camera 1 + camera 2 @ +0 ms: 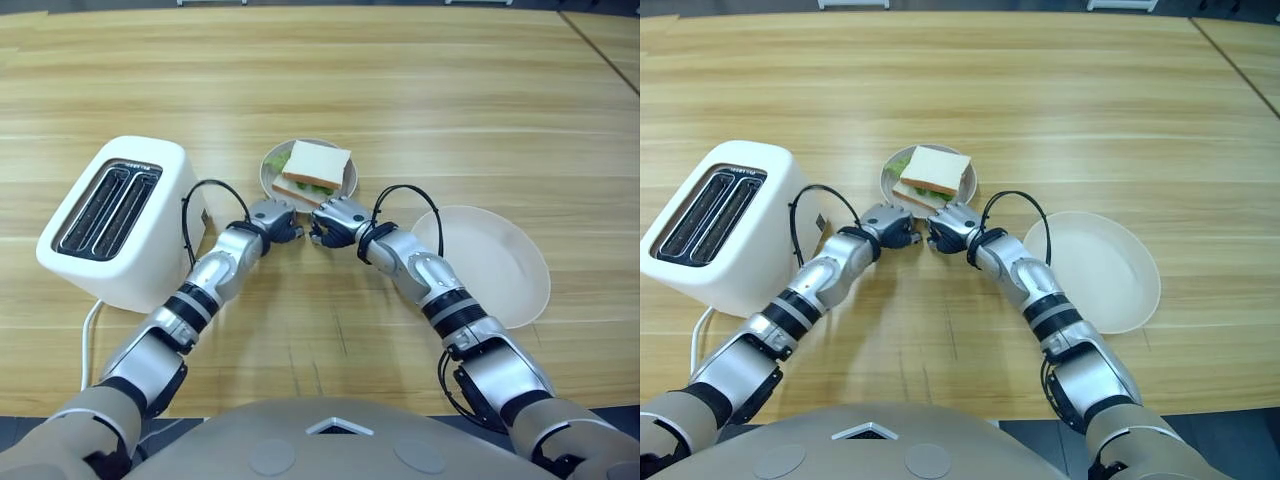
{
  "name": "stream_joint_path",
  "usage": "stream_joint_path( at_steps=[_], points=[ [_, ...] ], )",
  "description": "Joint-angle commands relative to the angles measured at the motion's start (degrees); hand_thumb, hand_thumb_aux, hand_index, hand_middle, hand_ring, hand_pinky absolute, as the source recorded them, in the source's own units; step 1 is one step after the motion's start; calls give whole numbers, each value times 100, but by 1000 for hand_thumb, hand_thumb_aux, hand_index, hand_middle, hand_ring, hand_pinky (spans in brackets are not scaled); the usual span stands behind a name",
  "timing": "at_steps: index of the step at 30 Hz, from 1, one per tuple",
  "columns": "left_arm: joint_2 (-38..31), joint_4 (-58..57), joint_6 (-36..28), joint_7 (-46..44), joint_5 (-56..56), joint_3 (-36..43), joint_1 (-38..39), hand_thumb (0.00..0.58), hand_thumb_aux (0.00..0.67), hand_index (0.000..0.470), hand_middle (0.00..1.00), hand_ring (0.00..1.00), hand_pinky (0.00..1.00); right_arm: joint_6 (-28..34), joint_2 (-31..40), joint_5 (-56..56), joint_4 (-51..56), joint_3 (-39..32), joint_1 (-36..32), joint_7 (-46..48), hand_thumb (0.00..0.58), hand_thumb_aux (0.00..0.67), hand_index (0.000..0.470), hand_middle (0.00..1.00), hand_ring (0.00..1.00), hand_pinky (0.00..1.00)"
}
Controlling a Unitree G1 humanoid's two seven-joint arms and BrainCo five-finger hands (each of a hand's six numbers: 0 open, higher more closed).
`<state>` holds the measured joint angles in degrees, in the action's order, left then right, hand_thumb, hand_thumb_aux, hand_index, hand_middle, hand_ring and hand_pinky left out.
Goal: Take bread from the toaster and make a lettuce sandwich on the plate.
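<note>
The toaster [115,215] is sitting at my far left, both slots empty. My left hand [272,218] is hovering with its fingers curled on nothing, just short of the plate's [266,172] near rim. The sandwich [316,165], with lettuce [281,158] peeking out, is lying straight ahead between both hands. My right hand [338,220] is down at the table top, equally near, likewise curled and empty.
</note>
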<state>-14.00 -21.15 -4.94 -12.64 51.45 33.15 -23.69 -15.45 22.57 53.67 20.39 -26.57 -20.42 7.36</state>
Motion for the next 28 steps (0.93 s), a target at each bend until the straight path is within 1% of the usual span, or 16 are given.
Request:
stream_joint_path(
  at_steps=[1, 2, 3, 4, 5, 6, 7, 8, 9, 10, 13, 15, 19, 25, 28],
  points=[
    [-533, 2461, 317, -687, -941, -267, 1623, 580, 670, 470, 0, 0, 0, 144, 525, -1191, -2335, 742, 1646, 624, 580, 670, 470, 1000, 1000, 1000],
    [-644, 3186, 366, -762, -1183, -369, 2089, 580, 670, 470, 0, 0, 0, 220, 581, -1591, -3051, 986, 2242, 743, 580, 670, 470, 1000, 1000, 1000],
    [-678, 3821, 368, -764, -1448, -509, 2568, 575, 610, 428, 0, 0, 0, 280, 634, -1956, -3658, 1216, 2813, 834, 456, 360, 253, 941, 941, 941],
    [-668, 4362, 431, -660, -1737, -657, 3030, 464, 370, 260, 0, 0, 0, 281, 650, -2255, -4154, 1431, 3350, 827, 156, 97, 68, 863, 863, 863],
    [-688, 4864, 585, -592, -2164, -712, 3591, 0, 0, 0, 0, 0, 0, 318, 556, -2652, -4555, 1644, 3940, 780, 0, 0, 0, 427, 427, 427],
    [-721, 5246, 754, -510, -2479, -713, 4076, 0, 0, 0, 0, 0, 0, 252, 501, -2883, -4804, 1766, 4402, 697, 0, 0, 0, 247, 247, 247],
    [-712, 5566, 947, -413, -2880, -653, 4571, 0, 0, 0, 0, 0, 0, 26, 431, -3226, -4935, 1785, 4823, 583, 0, 0, 0, 0, 0, 0],
    [-699, 5813, 1106, -341, -3266, -613, 5000, 0, 0, 0, 0, 0, 0, -133, 298, -3677, -4996, 1763, 5181, 515, 0, 0, 0, 0, 0, 0],
    [-685, 5981, 1271, -283, -3691, -622, 5381, 0, 0, 0, 0, 0, 0, -480, 184, -3969, -4909, 1741, 5460, 364, 0, 0, 0, 0, 0, 0],
    [-700, 6066, 1433, -250, -4002, -684, 5658, 0, 0, 0, 0, 0, 0, -698, 90, -4099, -4804, 1765, 5661, 233, 0, 0, 0, 0, 0, 0],
    [-752, 5960, 2015, -200, -4710, -1133, 6084, 0, 0, 0, 0, 0, 0, -1110, -112, -4569, -4413, 1949, 5974, 94, 0, 0, 0, 0, 0, 0],
    [-745, 5729, 2384, -217, -5133, -1494, 6085, 0, 0, 0, 0, 0, 0, -1470, -136, -4650, -4172, 2073, 5956, 62, 0, 0, 0, 0, 0, 0],
    [-664, 5408, 2767, -225, -5316, -1802, 5955, 0, 0, 0, 0, 0, 0, -1703, -205, -4676, -3997, 2213, 5701, 68, 0, 0, 0, 0, 0, 0],
    [-566, 5212, 2958, -244, -5224, -1836, 5890, 0, 0, 0, 0, 0, 0, -1804, -240, -4635, -3939, 2272, 5613, 121, 0, 0, 0, 0, 0, 0],
    [-451, 4972, 3014, -215, -5310, -1875, 5723, 0, 0, 0, 0, 0, 0, -1822, -275, -4616, -3846, 2296, 5503, 120, 0, 0, 0, 0, 0, 0]
  ],
)
